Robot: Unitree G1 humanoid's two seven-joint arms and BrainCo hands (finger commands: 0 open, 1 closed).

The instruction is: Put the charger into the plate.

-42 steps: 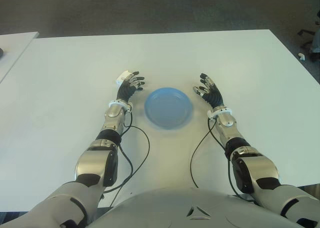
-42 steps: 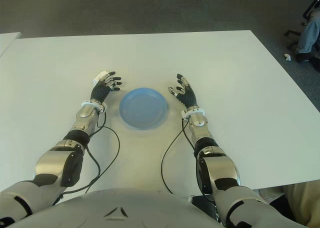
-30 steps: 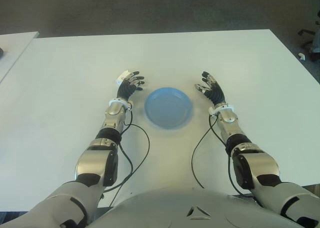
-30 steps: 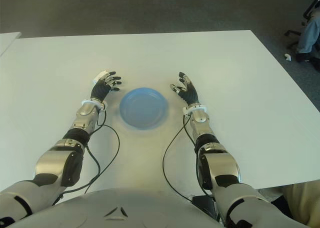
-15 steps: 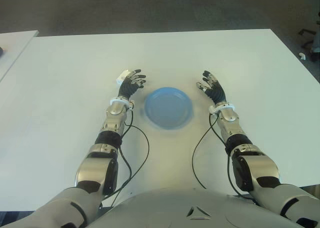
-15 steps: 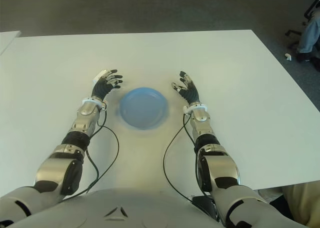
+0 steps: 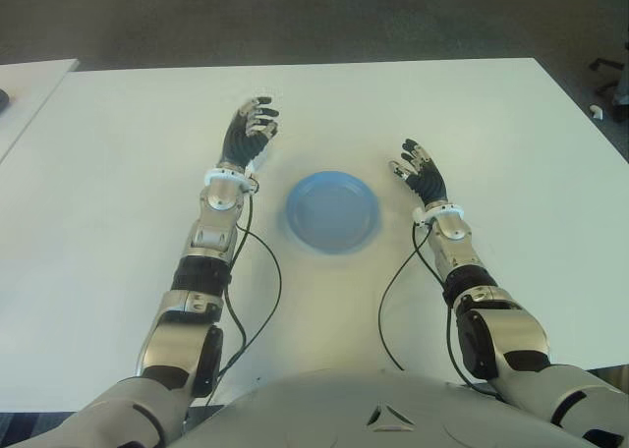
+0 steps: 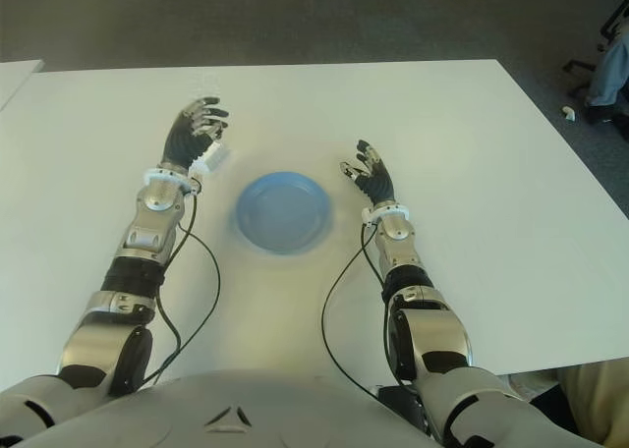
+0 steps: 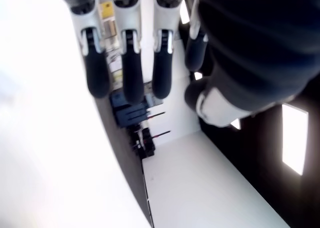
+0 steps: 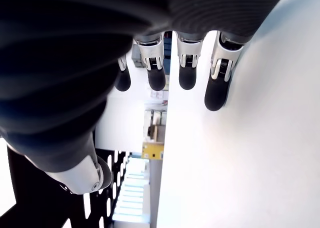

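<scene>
1. The left hand point(image 7: 250, 136) is held up above the table point(image 7: 118, 173), left of the plate point(image 7: 332, 210) and a little farther out than it.
2. In its wrist view the fingers point(image 9: 127, 63) reach out half curled, side by side, with the thumb set apart. Nothing lies in the palm, so the hand is half open and empty.
3. The charger point(image 8: 214, 156) is a small white block, hard to pick out against the white top. It shows just at the heel of the left hand, on the side toward the plate.
4. It seems to lie on the table (whether the hand touches it cannot be told). It is clearly outside the plate, near the far-left part of the rim but apart from it.
5. The plate is blue and round, sits between the two arms, and has nothing in it.
6. The right hand point(image 7: 421, 171) shows to the right of the plate, near its rim, palm turned inward. Its fingers point(image 10: 187, 63) are stretched out and loosely spread, and it holds nothing.
7. A black cable point(image 7: 257, 291) loops along each forearm over the table.
</scene>
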